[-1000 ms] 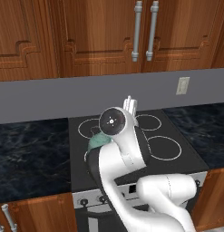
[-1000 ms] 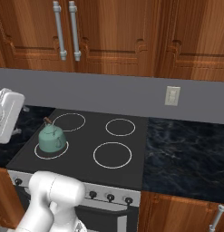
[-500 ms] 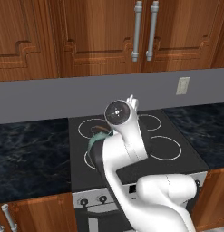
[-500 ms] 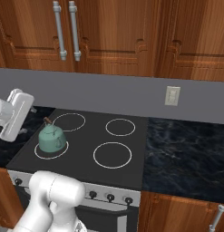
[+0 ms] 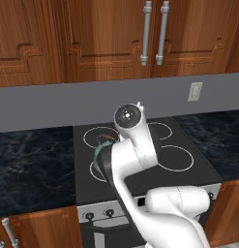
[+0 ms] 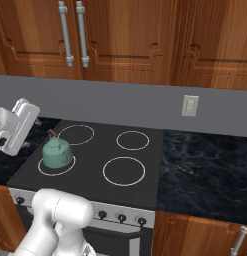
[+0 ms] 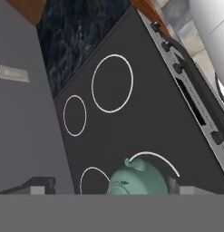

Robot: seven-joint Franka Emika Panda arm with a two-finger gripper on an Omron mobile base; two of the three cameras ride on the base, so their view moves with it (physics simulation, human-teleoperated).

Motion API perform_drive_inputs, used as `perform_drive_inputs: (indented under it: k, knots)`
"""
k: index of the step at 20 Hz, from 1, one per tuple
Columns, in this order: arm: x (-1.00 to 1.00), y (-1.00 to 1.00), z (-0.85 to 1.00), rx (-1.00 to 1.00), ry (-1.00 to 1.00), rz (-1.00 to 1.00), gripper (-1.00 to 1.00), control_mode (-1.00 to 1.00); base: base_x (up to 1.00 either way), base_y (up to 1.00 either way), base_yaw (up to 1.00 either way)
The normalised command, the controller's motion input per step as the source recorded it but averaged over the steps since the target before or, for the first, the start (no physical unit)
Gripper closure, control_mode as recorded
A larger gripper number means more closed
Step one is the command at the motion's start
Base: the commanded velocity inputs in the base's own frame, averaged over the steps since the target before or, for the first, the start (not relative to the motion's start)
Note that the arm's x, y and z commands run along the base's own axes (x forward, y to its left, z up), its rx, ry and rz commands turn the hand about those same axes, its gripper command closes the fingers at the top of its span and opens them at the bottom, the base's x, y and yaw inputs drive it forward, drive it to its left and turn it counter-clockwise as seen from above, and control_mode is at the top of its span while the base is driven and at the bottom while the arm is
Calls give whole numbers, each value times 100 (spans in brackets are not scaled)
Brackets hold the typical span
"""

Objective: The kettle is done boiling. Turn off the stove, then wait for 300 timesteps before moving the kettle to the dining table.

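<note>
Hand view: hand [image 7: 111,183] seemingly wide open, empty.

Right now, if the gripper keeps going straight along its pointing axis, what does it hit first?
Probably the kettle: in the hand view it sits between the open fingertips, on the stove's front-left burner. The gripper hovers left of it, apart. Depth is unclear, so it may meet the cooktop glass beyond instead.

Rendered home kitchen. Black glass stove [image 6: 95,160] with four white ring burners and front knobs sits mid-frame, dark marbled counter [image 6: 205,165] at right, reddish wood wall cabinets [image 6: 125,35] with silver handles across the top. Grey backsplash with wall outlet [image 6: 189,105], teal kettle [image 6: 57,152] on front-left burner.
</note>
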Motion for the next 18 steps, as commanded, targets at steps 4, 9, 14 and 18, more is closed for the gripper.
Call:
perform_drive_inputs:
  k: [4, 9, 14, 18]
  knots:
    - [3, 3, -3, 6, 3, -1, -100, -100, 0, 0, 0]
    - [4, 5, -1, 4, 1, -1, -100, -100, 0, 0, 0]
    - [14, 18, -4, 6, 3, -5, -100, -100, 0, 0, 0]
    - [10, 20, -16, 1, 0, -5, -100, -100, 0, 0, 0]
